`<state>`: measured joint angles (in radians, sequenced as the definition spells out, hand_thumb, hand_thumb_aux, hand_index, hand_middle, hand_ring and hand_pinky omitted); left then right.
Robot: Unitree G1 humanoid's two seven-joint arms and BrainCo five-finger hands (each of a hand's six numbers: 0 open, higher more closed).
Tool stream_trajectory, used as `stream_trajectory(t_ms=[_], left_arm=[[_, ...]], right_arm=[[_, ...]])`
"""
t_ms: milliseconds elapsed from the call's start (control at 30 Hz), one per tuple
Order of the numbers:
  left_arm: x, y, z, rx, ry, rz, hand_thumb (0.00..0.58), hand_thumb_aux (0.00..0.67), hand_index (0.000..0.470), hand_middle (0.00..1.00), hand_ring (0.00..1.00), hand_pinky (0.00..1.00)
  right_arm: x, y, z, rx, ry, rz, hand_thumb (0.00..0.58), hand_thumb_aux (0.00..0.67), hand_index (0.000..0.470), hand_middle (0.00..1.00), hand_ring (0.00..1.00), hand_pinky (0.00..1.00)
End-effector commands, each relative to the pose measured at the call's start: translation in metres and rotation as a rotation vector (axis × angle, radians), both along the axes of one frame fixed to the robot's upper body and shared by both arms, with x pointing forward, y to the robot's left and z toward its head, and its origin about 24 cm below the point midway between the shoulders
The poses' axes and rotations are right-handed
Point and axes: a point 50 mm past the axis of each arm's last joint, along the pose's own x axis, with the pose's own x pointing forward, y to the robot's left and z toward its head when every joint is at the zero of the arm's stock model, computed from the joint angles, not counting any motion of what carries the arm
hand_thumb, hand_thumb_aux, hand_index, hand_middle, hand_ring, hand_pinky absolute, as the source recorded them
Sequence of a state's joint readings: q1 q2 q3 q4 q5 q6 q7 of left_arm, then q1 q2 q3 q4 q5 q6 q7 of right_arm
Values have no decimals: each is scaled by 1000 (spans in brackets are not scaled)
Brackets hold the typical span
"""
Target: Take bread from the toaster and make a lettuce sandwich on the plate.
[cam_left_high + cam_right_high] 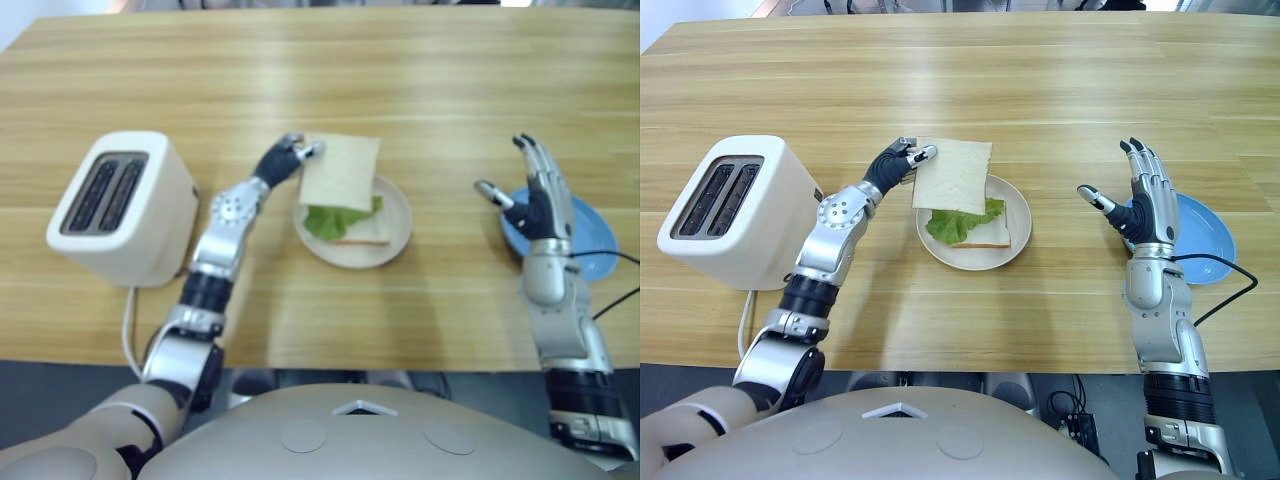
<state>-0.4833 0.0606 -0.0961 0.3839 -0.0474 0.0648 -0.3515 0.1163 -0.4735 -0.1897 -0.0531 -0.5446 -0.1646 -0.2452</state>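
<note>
Left robot hand (898, 162) with bread slice (952, 175) over lettuce (955, 222)

Prob. a lab/test setup w/ kitchen props: plain wooden bench (1040, 70), toaster (735, 212), loose black cable (1223, 300) trailing off bench edge.

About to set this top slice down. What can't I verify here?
Both views, toaster slots: dark inside, leftover bread unknowable.
Both views, lettuce and lower slice: far parts hidden under the bread slice in the left hand.
Both views, blue plate: left part behind the right hand.
Contact between bread slice and lettuce: unclear.
</note>
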Motion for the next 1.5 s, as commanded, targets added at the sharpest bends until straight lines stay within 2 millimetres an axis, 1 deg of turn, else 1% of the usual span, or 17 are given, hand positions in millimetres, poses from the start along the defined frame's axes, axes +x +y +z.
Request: stream_trajectory(t_ms=[33, 100, 200, 333, 467, 567, 600, 733, 1000, 1100, 1233, 1500], left_arm=[[14, 1, -27, -147, 207, 33, 580, 670, 460, 1000, 1000, 1000], [19, -1, -35, -187, 270, 47, 580, 670, 460, 1000, 1000, 1000], [22, -11, -39, -182, 295, 28, 580, 670, 460, 1000, 1000, 1000], [18, -27, -43, -54, 262, -40, 580, 670, 460, 1000, 1000, 1000], [13, -33, -48, 23, 244, -74, 580, 670, 460, 1000, 1000, 1000], [9, -38, -50, 132, 191, -101, 580, 670, 460, 1000, 1000, 1000], [8, -39, -50, 200, 147, -104, 580, 670, 460, 1000, 1000, 1000], [8, -43, -47, 359, 33, -99, 580, 670, 460, 1000, 1000, 1000], [8, -51, -52, 499, -16, -85, 580, 670, 460, 1000, 1000, 1000], [9, -50, -53, 536, -32, -69, 580, 670, 460, 1000, 1000, 1000], [9, -50, -55, 560, -41, -61, 580, 670, 460, 1000, 1000, 1000], [5, -49, -66, 644, -37, -71, 580, 670, 460, 1000, 1000, 1000]], right_arm=[[2, 6, -7, 8, 26, 12, 0, 0, 0, 0, 0, 0], [3, 9, -8, 5, 34, 21, 0, 0, 0, 0, 0, 0], [5, 12, -10, 0, 42, 33, 0, 0, 0, 0, 0, 0], [7, 14, -11, -4, 45, 39, 0, 0, 0, 0, 0, 0], [9, 16, -12, -8, 47, 45, 0, 0, 0, 0, 0, 0], [11, 20, -13, -16, 56, 63, 0, 0, 0, 0, 0, 0], [12, 23, -14, -21, 63, 76, 0, 0, 0, 0, 0, 0], [14, 34, -19, -42, 87, 125, 0, 0, 0, 0, 0, 0], [16, 78, -37, -141, 195, 333, 0, 0, 0, 0, 0, 0], [15, 92, -41, -168, 223, 400, 0, 0, 0, 0, 0, 0], [14, 101, -44, -206, 251, 456, 0, 0, 0, 0, 0, 0], [15, 105, -50, -280, 296, 500, 0, 0, 0, 0, 0, 0]])
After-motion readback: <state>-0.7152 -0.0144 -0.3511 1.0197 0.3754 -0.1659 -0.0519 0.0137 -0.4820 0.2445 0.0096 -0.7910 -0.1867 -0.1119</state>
